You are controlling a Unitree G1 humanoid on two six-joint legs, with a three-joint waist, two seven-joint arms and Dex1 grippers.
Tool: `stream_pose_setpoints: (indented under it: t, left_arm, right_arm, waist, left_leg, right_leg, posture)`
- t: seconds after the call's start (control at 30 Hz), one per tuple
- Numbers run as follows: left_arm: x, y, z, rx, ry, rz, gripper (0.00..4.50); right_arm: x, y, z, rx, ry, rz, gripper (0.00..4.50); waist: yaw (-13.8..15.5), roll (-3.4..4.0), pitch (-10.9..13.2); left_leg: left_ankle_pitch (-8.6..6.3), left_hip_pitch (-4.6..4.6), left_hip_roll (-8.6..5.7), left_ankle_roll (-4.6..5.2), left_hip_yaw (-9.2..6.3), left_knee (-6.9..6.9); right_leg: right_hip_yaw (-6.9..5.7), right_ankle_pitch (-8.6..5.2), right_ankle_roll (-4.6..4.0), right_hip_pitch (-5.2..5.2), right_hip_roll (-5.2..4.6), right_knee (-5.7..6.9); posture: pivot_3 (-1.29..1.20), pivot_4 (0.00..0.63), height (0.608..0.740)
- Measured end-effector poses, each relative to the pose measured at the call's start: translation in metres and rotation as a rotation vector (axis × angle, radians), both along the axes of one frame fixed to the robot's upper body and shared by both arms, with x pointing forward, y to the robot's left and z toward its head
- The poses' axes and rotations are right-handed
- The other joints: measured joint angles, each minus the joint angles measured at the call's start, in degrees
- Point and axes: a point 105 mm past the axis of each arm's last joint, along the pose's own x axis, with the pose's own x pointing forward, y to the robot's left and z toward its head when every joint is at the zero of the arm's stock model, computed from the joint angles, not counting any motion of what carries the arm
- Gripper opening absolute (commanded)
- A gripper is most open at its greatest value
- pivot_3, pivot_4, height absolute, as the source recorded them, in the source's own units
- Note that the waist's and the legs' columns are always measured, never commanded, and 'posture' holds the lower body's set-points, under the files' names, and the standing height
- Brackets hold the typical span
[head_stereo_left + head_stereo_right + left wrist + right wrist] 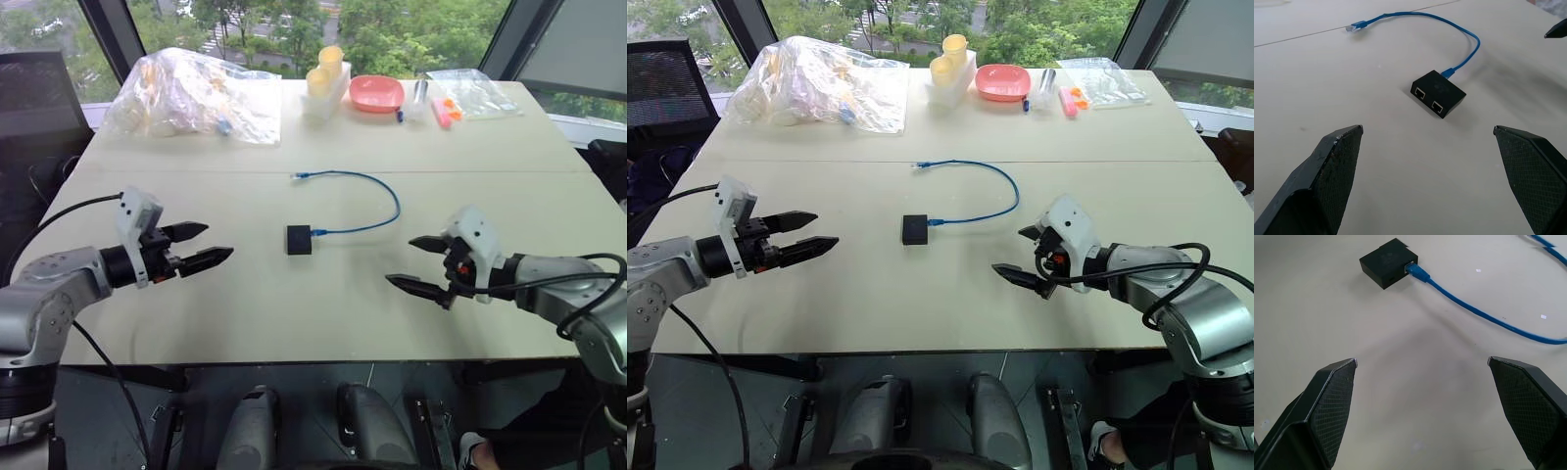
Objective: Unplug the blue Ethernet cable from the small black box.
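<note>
Small matte-black square box lies flat near the middle of the pale beige tabletop, between the two grippers and a little farther from the robot than either. Thin bright-blue Ethernet cable is plugged into the box's side facing the robot's right; from there it runs right, arcs away from the robot, and curves back left to a free clear plug lying on the table beyond the box. Left wrist view shows two empty ports on the opposite face of the box.

Left gripper, black two-fingered, hovers above the table to the left of the box, well apart from it, pointing toward it. Fingers spread wide, nothing between them, touching nothing. In its wrist view the box sits ahead in the gap between the two fingertips.

Right gripper, same black two-fingered build, hovers to the right of the box, nearer the table's front edge, pointing in toward the centre. Fingers likewise spread wide, empty, clear of cable and box. Its wrist view has the box and plugged connector ahead, cable trailing off across the table.

Far edge of table: crumpled clear plastic bag, stacked pale yellow cups, pink shallow bowl, smaller clear bag.
</note>
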Motion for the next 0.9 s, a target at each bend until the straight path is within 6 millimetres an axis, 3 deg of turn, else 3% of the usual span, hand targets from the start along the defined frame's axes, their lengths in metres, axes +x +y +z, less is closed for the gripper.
stream_pose_setpoints:
  t: [0.43,0.6,0.67,0.77,0.9]
  left_arm:
    - [0.013,0.002,-0.008,0.067,-0.026,0.004,4.48]
    - [0.014,-0.001,0.008,0.112,-0.007,-0.157,4.48]
    - [0.006,0.003,0.01,0.14,0.039,-0.239,4.48]
    - [-0.004,0.005,0.015,0.168,0.072,-0.333,4.48]
    - [-0.007,0.006,0.007,0.151,0.088,-0.332,4.48]
  right_arm:
    - [0.025,0.008,0.005,-0.023,-0.036,0.035,4.5]
    - [0.067,0.038,0.017,-0.045,-0.093,0.122,4.5]
    - [0.093,0.063,0.015,-0.069,-0.087,0.184,4.5]
    - [0.114,0.095,0.003,-0.115,-0.043,0.3,4.5]
    - [0.128,0.112,-0.015,-0.145,0.025,0.364,4.5]
  waist:
    - [-0.1,0.0,0.0]
    - [-0.7,0.01,0.0]
    - [-1.6,0.0,0.0]
    - [-2.0,0.02,0.0]
    - [-1.6,0.03,0.0]
  left_leg:
    - [0.0,0.03,-0.02,0.0,0.04,0.05]
    - [0.01,0.07,0.0,0.01,0.13,0.09]
    - [0.01,0.1,0.01,0.01,0.13,0.06]
    - [0.02,0.07,0.02,0.02,0.13,-0.12]
    - [0.01,-0.11,-0.02,0.03,0.06,-0.2]
  right_leg:
    - [0.01,0.02,-0.01,0.01,0.07,0.04]
    - [0.03,0.08,-0.1,-0.02,0.15,0.08]
    - [0.03,0.08,-0.1,-0.03,0.2,0.15]
    - [0.03,0.08,-0.03,-0.11,0.21,0.17]
    - [-0.01,0.15,0.26,-0.22,0.11,0.19]
  posture:
    - [0.0,0.15,0.74]
    - [0.0,0.15,0.74]
    - [0.0,0.15,0.74]
    - [0.0,0.15,0.74]
    - [0.0,0.15,0.74]
